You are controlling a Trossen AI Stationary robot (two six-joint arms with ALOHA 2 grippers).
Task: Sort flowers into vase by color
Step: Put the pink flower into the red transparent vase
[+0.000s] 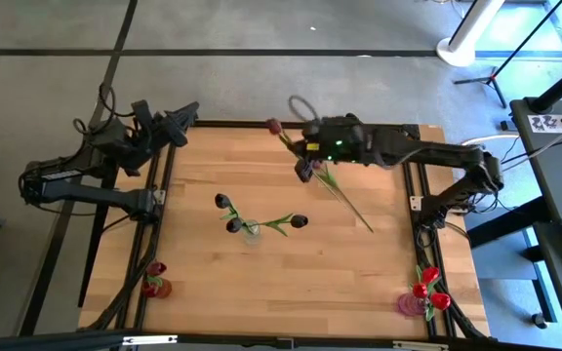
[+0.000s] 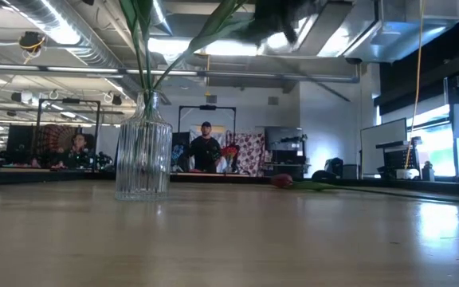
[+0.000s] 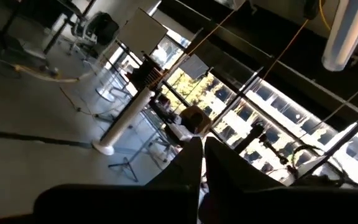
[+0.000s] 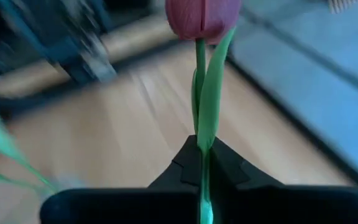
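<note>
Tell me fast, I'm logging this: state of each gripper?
Left gripper: shut, empty, off the table's left edge.
Right gripper: shut on a mauve tulip's stem.

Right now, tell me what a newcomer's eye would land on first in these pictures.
First, the right end effector at the table's far edge, shut on the thin green stem of a mauve-pink tulip held in the air. Next, the clear glass vase mid-table, holding dark maroon tulips. Then the red tulips in a vase at the near right corner; the left end effector waits shut off the far left corner.
</note>
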